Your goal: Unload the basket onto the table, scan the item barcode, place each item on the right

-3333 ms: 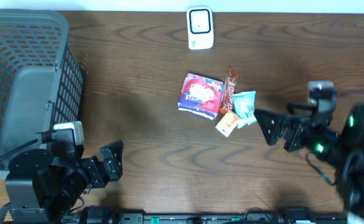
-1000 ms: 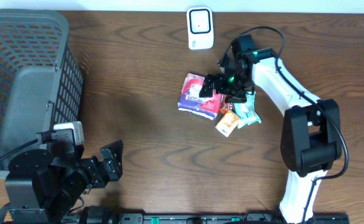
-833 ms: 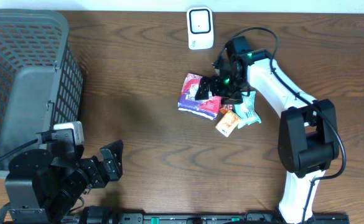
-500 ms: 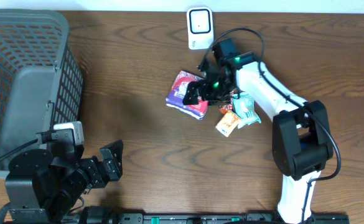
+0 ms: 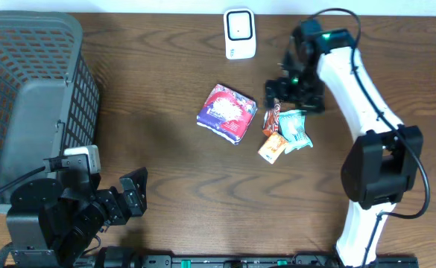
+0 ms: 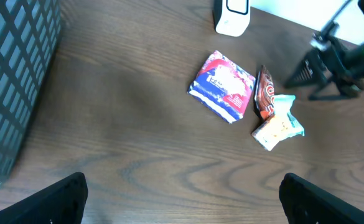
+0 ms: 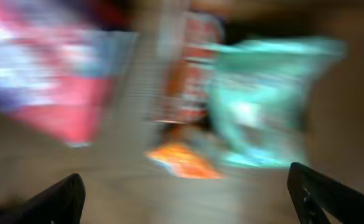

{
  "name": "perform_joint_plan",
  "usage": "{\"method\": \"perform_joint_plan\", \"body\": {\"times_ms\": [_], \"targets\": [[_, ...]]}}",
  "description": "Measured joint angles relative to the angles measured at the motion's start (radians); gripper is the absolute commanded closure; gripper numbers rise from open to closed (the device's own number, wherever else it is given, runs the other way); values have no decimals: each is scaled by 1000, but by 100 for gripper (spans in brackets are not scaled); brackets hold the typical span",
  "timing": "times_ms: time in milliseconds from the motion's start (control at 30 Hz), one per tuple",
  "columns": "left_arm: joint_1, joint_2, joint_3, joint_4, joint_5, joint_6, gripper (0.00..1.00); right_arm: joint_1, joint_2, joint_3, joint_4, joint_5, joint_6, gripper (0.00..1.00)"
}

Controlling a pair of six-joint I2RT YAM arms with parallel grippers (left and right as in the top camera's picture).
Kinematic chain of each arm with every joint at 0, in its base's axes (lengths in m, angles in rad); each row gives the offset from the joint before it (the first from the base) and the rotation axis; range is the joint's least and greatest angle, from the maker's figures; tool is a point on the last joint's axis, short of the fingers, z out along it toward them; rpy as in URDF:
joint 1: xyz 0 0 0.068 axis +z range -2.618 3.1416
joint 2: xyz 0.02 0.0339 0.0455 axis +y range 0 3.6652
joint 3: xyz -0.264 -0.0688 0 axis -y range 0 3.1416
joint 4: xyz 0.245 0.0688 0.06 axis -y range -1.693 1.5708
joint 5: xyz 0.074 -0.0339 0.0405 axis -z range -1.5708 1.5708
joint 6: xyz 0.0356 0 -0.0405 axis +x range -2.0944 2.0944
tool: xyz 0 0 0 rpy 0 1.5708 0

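The right pincer (image 5: 295,93) hangs with its fingers spread and empty over the far end of a small huddle of snacks on the wooden surface (image 5: 165,156). The right wrist view is blurred, so which item is meant cannot be told for certain.

Directly below and just near of the pincer lie the red-brown bar (image 5: 272,116) and the teal packet (image 5: 293,128), touching each other. A small orange packet (image 5: 272,149) is tucked against their near ends. The purple-and-red packet (image 5: 227,112) lies flat by itself, a little to the left of the huddle and apart from the pincer. The white scanner (image 5: 239,33) stands at the far edge, left of the pincer and beyond the purple-and-red packet.

The step in hand looks like picking one item. To do it well, the pincer should come down squarely over a single packet, with the fingers across its narrow width. The huddled ones touch, so a careless close could catch two at once or nudge the neighbours. Once lifted, the printed code should face the scanner's window.

The left pincer (image 5: 134,193) rests at the near left beside the grey basket (image 5: 77,45), spread wide and holding nothing.
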Motion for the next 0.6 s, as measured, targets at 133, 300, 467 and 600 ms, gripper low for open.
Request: {"method": "perform_joint_plan", "body": {"times_ms": [133, 300, 467, 600], "targets": [[0, 0, 0, 0, 0, 0, 2, -45, 0, -39, -47, 166, -5, 1], [0, 0, 0, 0, 0, 0, 2, -91, 0, -103, -5, 204, -24, 4], [0, 0, 0, 0, 0, 0, 2, -136, 0, -195, 95, 111, -125, 13], [0, 0, 0, 0, 0, 0, 2, -140, 0, -279, 163, 43, -185, 27]]}}
